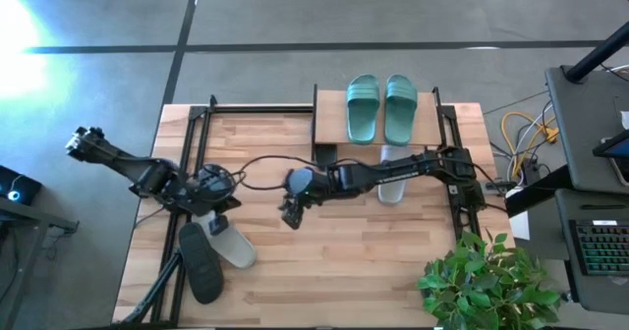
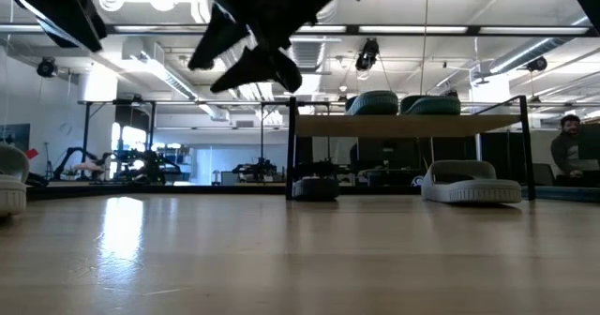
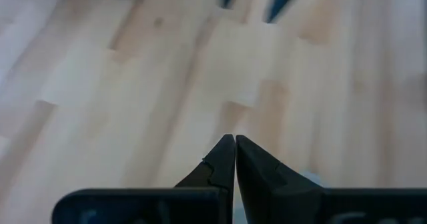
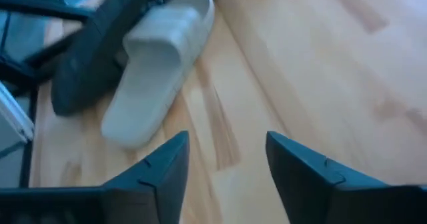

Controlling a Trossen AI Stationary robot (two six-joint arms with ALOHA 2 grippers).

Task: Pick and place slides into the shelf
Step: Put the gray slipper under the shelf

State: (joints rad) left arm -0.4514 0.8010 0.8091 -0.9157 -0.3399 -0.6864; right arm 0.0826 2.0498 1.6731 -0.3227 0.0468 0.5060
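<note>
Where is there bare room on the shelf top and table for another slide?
Shelf top: the strip left of the teal pair is bare. Table: the wide stretch between the right gripper and the plant is free. Crowded around the left gripper, beside the grey slide and black slide.

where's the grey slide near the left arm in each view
High view: the grey slide lies lower left on the table, beside the black slide.
Low view: probably the pale shape cut off at the left edge.
Left wrist view: not clearly in it.
Right wrist view: upper left, beyond the open fingers.
Shared landmark: the black slide alongside it.
</note>
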